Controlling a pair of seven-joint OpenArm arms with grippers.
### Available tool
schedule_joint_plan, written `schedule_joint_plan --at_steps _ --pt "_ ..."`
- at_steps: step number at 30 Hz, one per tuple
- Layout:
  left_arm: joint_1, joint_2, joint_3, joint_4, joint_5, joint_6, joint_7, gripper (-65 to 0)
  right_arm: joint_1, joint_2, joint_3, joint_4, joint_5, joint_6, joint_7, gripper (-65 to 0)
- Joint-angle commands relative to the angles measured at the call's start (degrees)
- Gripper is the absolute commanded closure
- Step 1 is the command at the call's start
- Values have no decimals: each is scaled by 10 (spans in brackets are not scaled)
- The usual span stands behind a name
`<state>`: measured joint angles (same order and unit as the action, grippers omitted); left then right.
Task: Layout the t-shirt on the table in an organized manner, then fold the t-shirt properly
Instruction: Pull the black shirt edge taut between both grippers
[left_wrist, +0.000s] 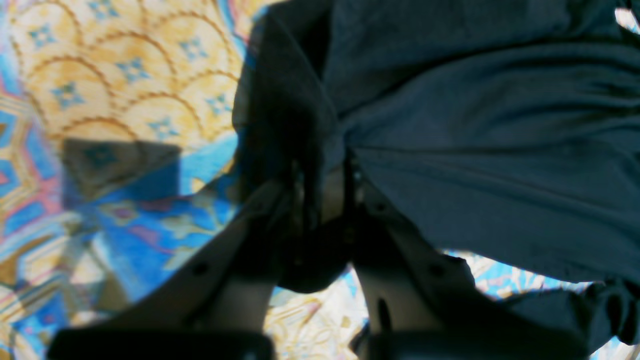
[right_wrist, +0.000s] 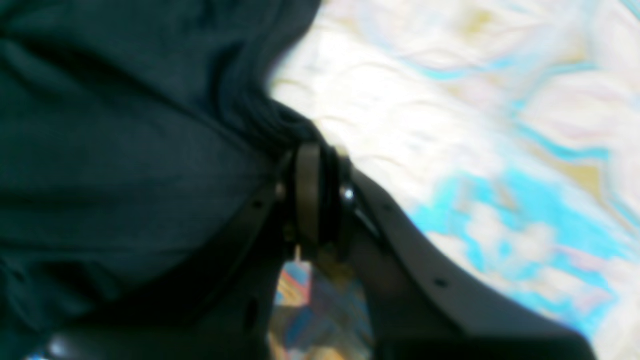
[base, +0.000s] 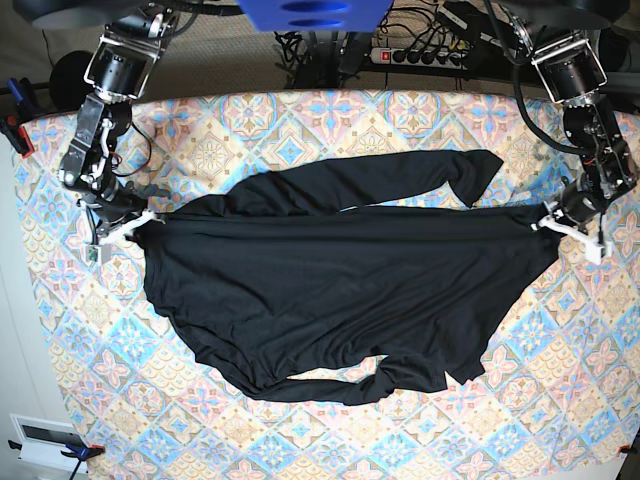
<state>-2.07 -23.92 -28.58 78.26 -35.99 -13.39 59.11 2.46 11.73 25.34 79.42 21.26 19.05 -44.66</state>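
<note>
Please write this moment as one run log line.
phase: layout | left gripper: shut on t-shirt | right gripper: shut on t-shirt | t-shirt: stretched between both, wrinkled | fold: not begun

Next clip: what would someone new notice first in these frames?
The black t-shirt dominates, spread wide across the middle of the patterned table and stretched taut along its upper edge. At each end of that line a gripper pinches the fabric: the right gripper at the base view's left, the left gripper at its right. One long sleeve lies above, another curls below.

Left claw (left_wrist: 325, 195) and right claw (right_wrist: 320, 195), arms spread wide apart, are both clamped closed.
</note>
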Motion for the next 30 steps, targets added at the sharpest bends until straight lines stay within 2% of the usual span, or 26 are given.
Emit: schedule_joint_plan --at_steps 1,14,21,24,27,30 --pt "-8 -11 7 10 -7 -3 -8 -1 2 12 18 21 10 4 10 0" --pt "-7 23 30 10 3 -3 -8 -1 -37 34 134 48 10 4 -8 0" --pt "2 21 29 13 25 -5 -3 -2 -37 35 151 47 8 3 -10 0" --pt "11 2 30 14 12 -7 21 -5 -37 35 150 46 8 3 -10 0" --pt "13 0 30 14 -19 -7 30 -44 -37 35 149 43 8 3 -10 0" --pt "18 -7 30 14 -28 -5 37 -140 -37 35 148 45 8 3 -10 0"
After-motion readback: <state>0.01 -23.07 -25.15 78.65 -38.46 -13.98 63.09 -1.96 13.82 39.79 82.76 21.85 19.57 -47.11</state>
